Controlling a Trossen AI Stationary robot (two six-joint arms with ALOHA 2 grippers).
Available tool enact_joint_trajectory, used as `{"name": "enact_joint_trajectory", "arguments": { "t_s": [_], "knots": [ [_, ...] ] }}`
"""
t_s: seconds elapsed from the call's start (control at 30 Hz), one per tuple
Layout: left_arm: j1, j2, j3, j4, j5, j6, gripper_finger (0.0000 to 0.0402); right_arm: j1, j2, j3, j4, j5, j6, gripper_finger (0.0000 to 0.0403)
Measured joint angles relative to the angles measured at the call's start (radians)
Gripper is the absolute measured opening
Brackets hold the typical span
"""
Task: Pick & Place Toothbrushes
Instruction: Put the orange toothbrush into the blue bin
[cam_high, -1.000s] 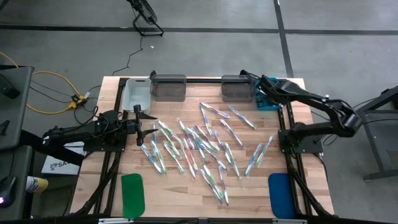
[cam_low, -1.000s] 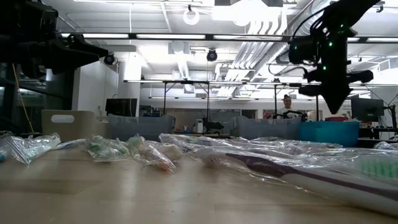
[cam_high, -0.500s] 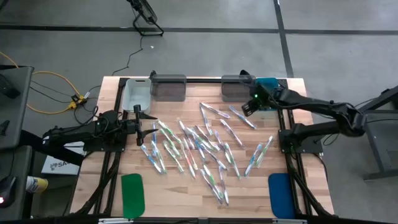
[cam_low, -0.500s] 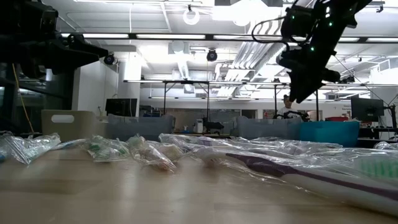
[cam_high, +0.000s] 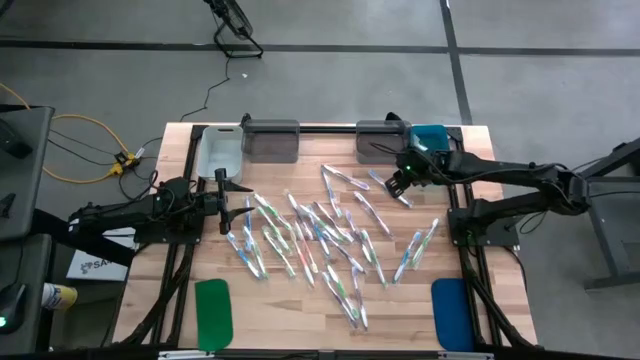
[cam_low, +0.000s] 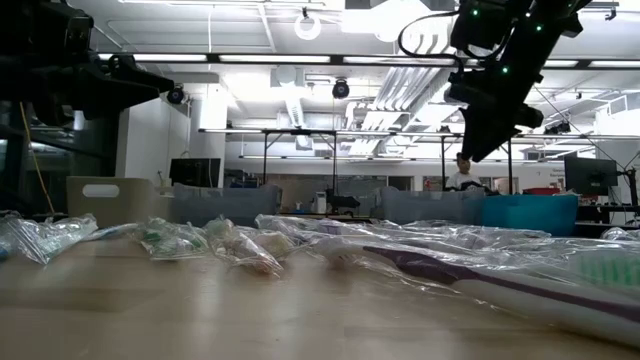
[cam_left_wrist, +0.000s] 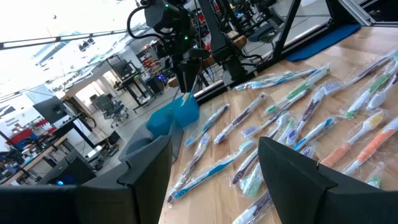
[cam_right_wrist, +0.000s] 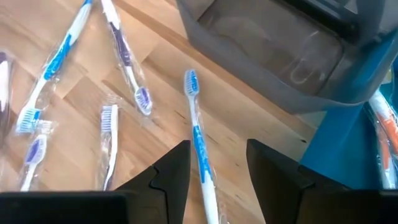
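Right gripper (cam_high: 397, 182) empty, fingers apart, above blue toothbrush (cam_right_wrist: 198, 140) near grey bin (cam_high: 378, 141). Left gripper (cam_high: 222, 196) part open, waiting table-left.

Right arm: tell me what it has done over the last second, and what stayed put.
The right gripper has swung away from the blue bin, where it hung with jaws shut, out over the table, above a blue-handled toothbrush; its jaws are now open and empty. The left gripper stayed open in the same spot, and the scattered toothbrushes have not shifted.
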Motion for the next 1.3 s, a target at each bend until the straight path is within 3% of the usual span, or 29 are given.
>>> {"name": "enact_joint_trajectory", "arguments": {
  "t_s": [0.27,0.63,1.07,1.3],
  "knots": [
    [0.000,0.000,0.000,0.000,0.000,0.000,0.0232,-0.001,-0.005,0.000,-0.023,0.079,-0.069,0.0149],
    [0.000,0.000,0.000,0.000,0.000,0.000,0.0232,0.005,-0.025,-0.006,-0.099,0.082,-0.081,0.0149],
    [0.000,0.000,0.006,-0.011,0.000,0.000,0.0232,0.088,-0.323,-0.194,-0.042,0.086,0.020,0.0149],
    [0.000,0.000,0.006,-0.016,0.000,0.000,0.0232,0.159,-0.419,-0.264,0.057,0.124,0.044,0.0149]
  ]
}}
